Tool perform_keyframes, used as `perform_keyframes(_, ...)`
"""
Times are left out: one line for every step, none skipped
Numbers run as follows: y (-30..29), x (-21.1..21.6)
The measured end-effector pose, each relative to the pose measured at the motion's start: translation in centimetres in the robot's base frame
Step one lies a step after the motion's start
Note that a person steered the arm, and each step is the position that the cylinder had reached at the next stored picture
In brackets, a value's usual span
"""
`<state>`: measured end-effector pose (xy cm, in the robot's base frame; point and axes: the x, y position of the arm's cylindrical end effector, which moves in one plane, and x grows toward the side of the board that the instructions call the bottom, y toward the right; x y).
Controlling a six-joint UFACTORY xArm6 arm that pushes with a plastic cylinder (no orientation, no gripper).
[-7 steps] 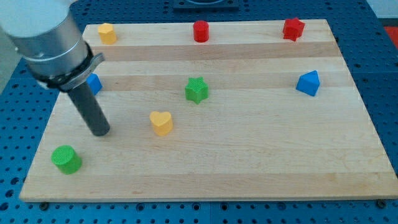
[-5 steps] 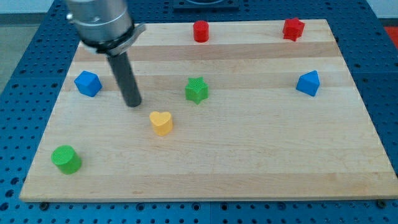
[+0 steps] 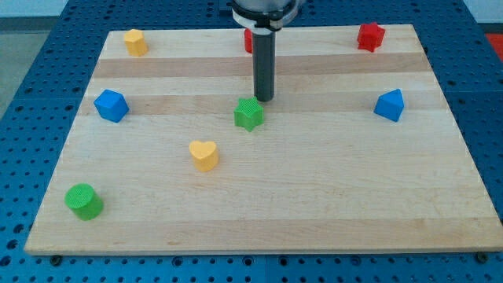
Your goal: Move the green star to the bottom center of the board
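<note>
The green star (image 3: 248,114) sits near the middle of the wooden board (image 3: 314,196), a little left of centre. My tip (image 3: 263,99) stands just above and to the right of the star, very close to its upper right corner. I cannot tell whether it touches the star. The rod rises from the tip to the view's top and hides most of a red block (image 3: 248,41) behind it.
A yellow heart (image 3: 204,155) lies below left of the star. A green cylinder (image 3: 83,201) is at bottom left. Blue blocks sit at the left (image 3: 111,105) and right (image 3: 390,104). A yellow block (image 3: 135,42) and a red star (image 3: 370,36) are along the top edge.
My tip has swept from the board's left side, near the green cylinder, up and to the right, ending just above the green star. No block has moved.
</note>
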<state>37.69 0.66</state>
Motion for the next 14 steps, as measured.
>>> perform_keyframes(0.0, 1.0)
perform_keyframes(0.0, 1.0)
perform_keyframes(-0.2, -0.3)
perform_keyframes(-1.1, -0.7)
perform_keyframes(-1.5, -0.4)
perform_keyframes(-1.5, 0.6)
perform_keyframes(-1.5, 1.9)
perform_keyframes(-1.7, 3.0)
perform_keyframes(-2.2, 4.2)
perform_keyframes(-3.0, 5.3)
perform_keyframes(-4.4, 5.4)
perform_keyframes(-5.7, 5.7)
perform_keyframes(-5.9, 6.9)
perform_keyframes(-5.9, 8.3)
